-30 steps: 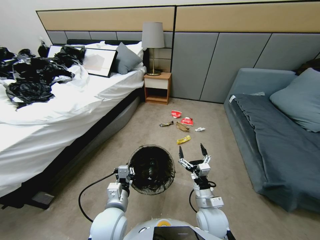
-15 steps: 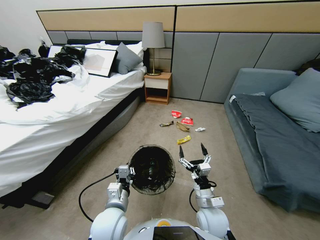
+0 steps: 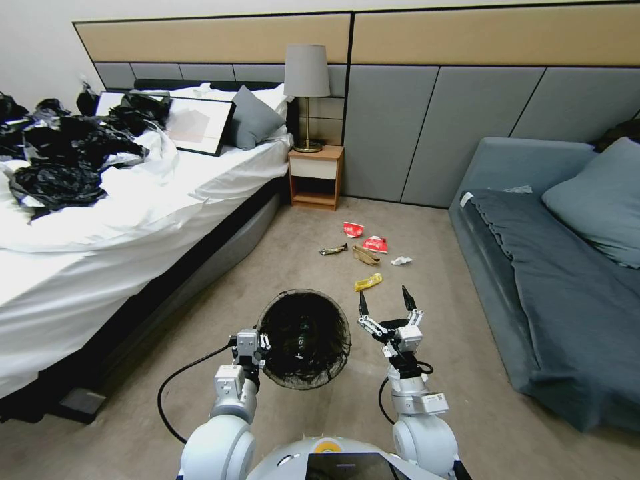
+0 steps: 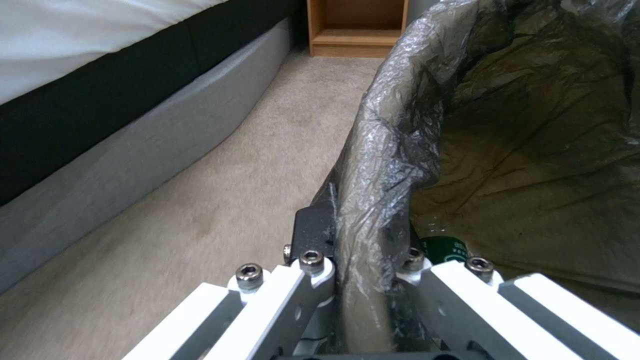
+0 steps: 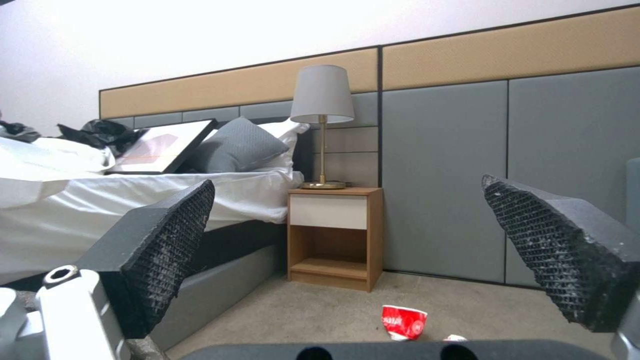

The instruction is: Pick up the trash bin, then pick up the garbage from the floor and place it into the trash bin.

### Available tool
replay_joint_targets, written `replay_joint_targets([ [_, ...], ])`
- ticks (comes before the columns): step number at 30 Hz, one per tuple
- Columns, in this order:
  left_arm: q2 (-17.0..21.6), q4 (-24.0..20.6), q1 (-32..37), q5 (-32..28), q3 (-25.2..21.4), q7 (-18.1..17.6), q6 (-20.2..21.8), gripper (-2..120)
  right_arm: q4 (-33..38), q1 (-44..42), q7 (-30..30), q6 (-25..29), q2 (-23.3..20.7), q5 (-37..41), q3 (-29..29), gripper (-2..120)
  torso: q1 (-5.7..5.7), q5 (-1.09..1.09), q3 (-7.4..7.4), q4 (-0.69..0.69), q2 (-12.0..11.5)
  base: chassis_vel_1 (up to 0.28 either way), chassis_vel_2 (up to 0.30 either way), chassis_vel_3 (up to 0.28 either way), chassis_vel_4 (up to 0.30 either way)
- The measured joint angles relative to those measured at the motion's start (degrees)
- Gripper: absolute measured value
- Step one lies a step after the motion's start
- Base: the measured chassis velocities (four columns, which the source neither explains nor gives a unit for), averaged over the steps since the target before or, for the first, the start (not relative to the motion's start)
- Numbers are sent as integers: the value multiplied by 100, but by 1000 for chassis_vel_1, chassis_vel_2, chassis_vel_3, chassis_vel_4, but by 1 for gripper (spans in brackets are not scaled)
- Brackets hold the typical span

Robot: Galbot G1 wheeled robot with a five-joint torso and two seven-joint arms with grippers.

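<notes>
My left gripper [image 3: 257, 344] is shut on the left rim of the trash bin [image 3: 303, 293], a round bin with a dark liner, held up off the carpet. In the left wrist view the fingers [image 4: 312, 235] clamp the liner-covered rim [image 4: 380, 150]. My right gripper [image 3: 384, 301] hangs open and empty to the right of the bin; its pads [image 5: 170, 240] stand wide apart. The garbage lies on the carpet ahead: a yellow wrapper [image 3: 368, 282] nearest, then a tan paper bag [image 3: 365, 254], dark wrapper [image 3: 333, 249], white tissue [image 3: 401, 261] and two red-and-white wrappers [image 3: 353, 229].
A white bed [image 3: 100, 220] with black bags [image 3: 60, 153] runs along the left. A grey sofa [image 3: 553, 280] lines the right. A wooden nightstand [image 3: 315, 177] with a lamp [image 3: 306, 73] stands at the far wall. Open carpet lies between bed and sofa.
The whole head view has shifted slightly, so the camera has moved a little. Both arms keep the same pose, and the bin stays in the left gripper.
</notes>
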Motion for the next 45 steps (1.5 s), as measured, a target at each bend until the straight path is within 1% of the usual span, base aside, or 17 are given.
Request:
replay_joint_targets([
  [6,-1,-2,2,4,0,-1,0,2,1,-2,0,3,-3,4,2,100,0,-2,0,0,0,-266,258,250,-263],
  [8,-3,-5,2,7,1,-1,0,2,1,-1,1,7,-6,7,3,100,0,1,0,0,0,-306,294,290,-295],
  [11,-3,-5,4,12,3,-2,0,2,-1,-1,1,11,-7,10,5,100,0,1,0,1,0,-320,301,321,-305],
  [12,-3,-5,3,15,4,-1,0,2,-10,1,1,12,-7,10,4,100,0,-2,0,0,0,-324,324,324,-359],
  [13,-4,-5,4,15,4,-1,0,2,-19,4,1,13,-7,10,4,100,0,1,0,0,0,-324,353,350,-359],
  [18,-3,-6,-1,16,4,1,-1,2,-25,12,-15,14,-6,9,5,100,1,0,1,1,0,-350,353,349,-339],
  [19,-3,-4,-3,16,7,2,-2,2,-33,8,-21,16,-6,9,10,100,1,-3,0,-1,0,-328,345,347,-354],
  [25,-5,9,-14,22,5,4,-7,2,-42,18,-27,30,-2,10,9,100,2,-1,1,0,-1,-289,287,286,-260],
  [31,-5,12,-10,27,0,4,-10,2,-39,30,-25,38,-4,40,9,100,2,0,1,1,-1,-60,101,107,-123],
  [45,-14,11,5,49,11,5,-18,2,-51,24,-37,138,-3,2,17,100,0,0,0,0,0,17,-15,-24,15],
])
